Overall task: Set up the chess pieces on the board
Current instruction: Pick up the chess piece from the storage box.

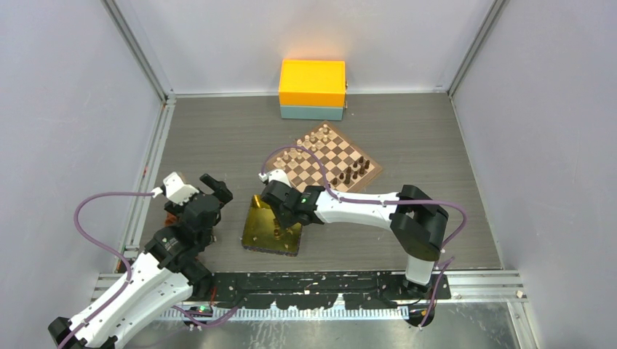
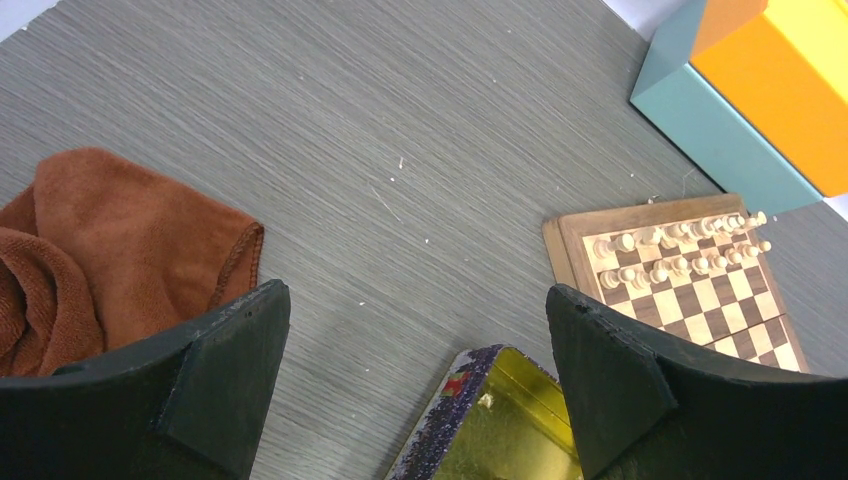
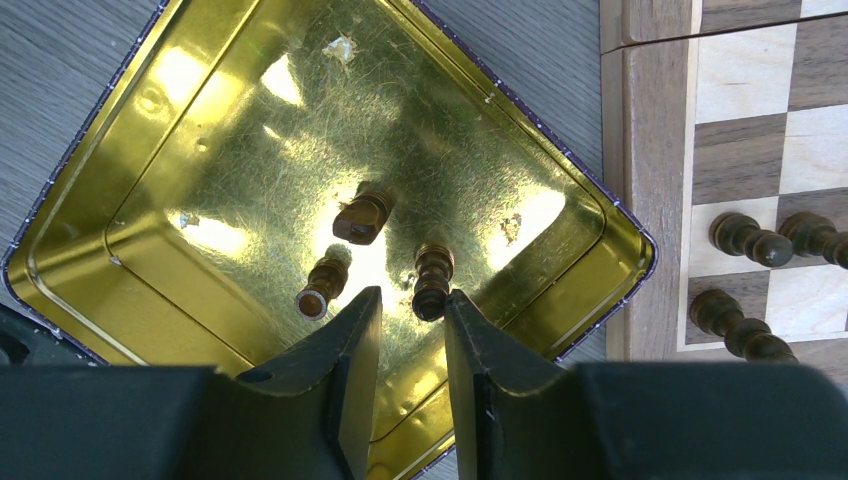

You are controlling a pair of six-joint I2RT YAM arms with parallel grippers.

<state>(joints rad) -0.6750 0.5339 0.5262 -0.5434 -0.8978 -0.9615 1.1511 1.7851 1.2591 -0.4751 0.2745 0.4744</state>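
The grey table point(image 1: 218, 131) is the biggest thing here. The wooden chessboard point(image 1: 329, 161) sits in the middle of it, turned like a diamond. Just beside the board's near corner lies a shiny gold tray point(image 3: 200, 150).

The right gripper point(image 3: 411, 300) hangs low over that tray. Its two black fingers are partway apart and are squeezing nothing. The left gripper point(image 2: 418, 335) is off to the side, spread wide and empty.

Some dark chess pieces point(image 3: 745, 238) stand on the board along the near right-hand edge. The pale pieces point(image 2: 660, 268) fill the far side.

Three more dark ones are in the tray. The nearest piece point(image 3: 432, 282) sits right at the fingertips, closer to the right finger. The blunt piece point(image 3: 362, 212) is a bit further in, and the left piece point(image 3: 323, 287) is just past the left finger.

They are dark brown turned wood with little knobs and rings (I cannot tell which kind each one is).

I think they are very light, hard and smooth. A round one could roll or skid on the slick metal if it gets bumped. The best place to pinch one looks like the fatter middle, gently, with one finger on each side.
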